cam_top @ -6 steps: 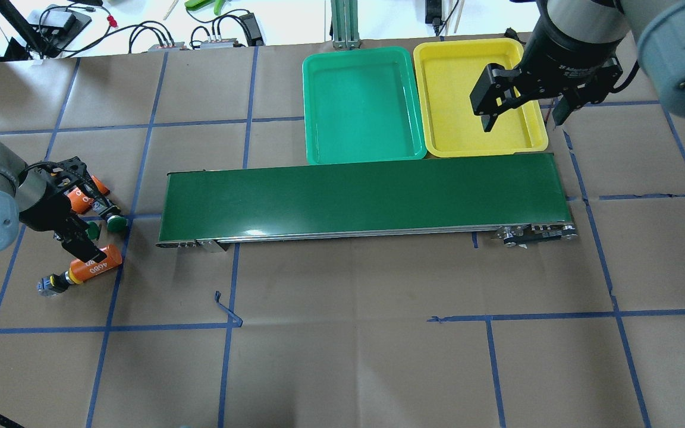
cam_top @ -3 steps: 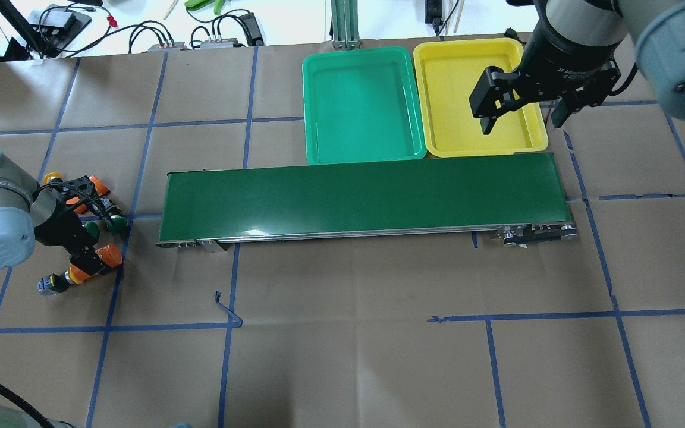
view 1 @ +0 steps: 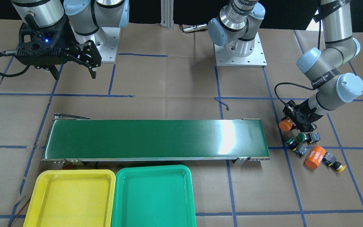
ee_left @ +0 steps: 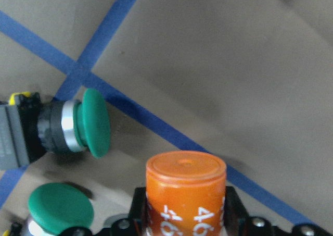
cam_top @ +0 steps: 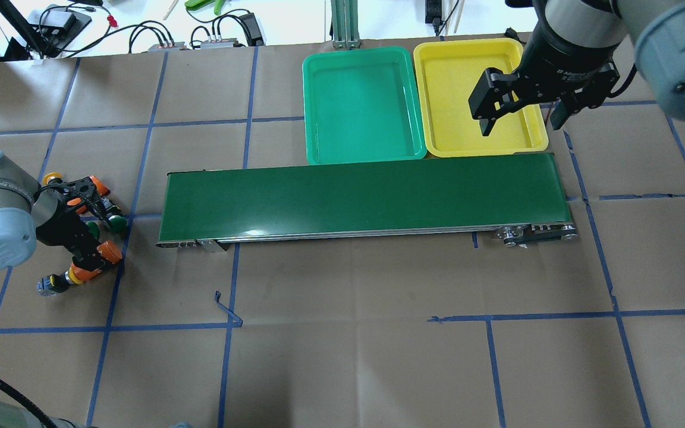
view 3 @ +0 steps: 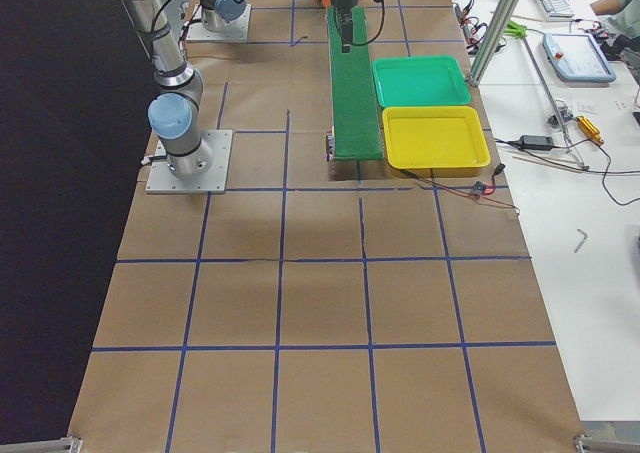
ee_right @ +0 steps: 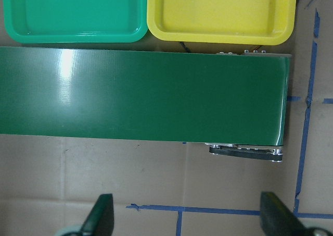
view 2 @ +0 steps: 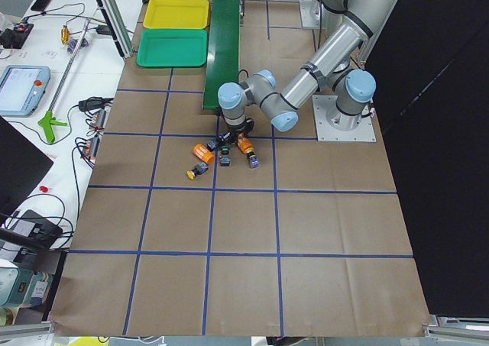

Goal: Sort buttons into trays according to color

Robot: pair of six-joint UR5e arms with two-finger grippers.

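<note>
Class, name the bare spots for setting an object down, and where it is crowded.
Free: the green tray, the yellow tray and the conveyor belt beside them, plus the bare paper between belt and robot. Crowded: beyond the belt's left end, buttons and orange cylinders bunch around the left gripper.

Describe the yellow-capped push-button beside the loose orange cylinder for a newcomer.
Find the long dark green conveyor belt; off its end by the left arm, parts lie on brown paper. The yellow-capped black push-button lies on its side beside the loose orange cylinder marked 4680. Unlike the green-capped buttons next to it, its cap is yellow.
</note>
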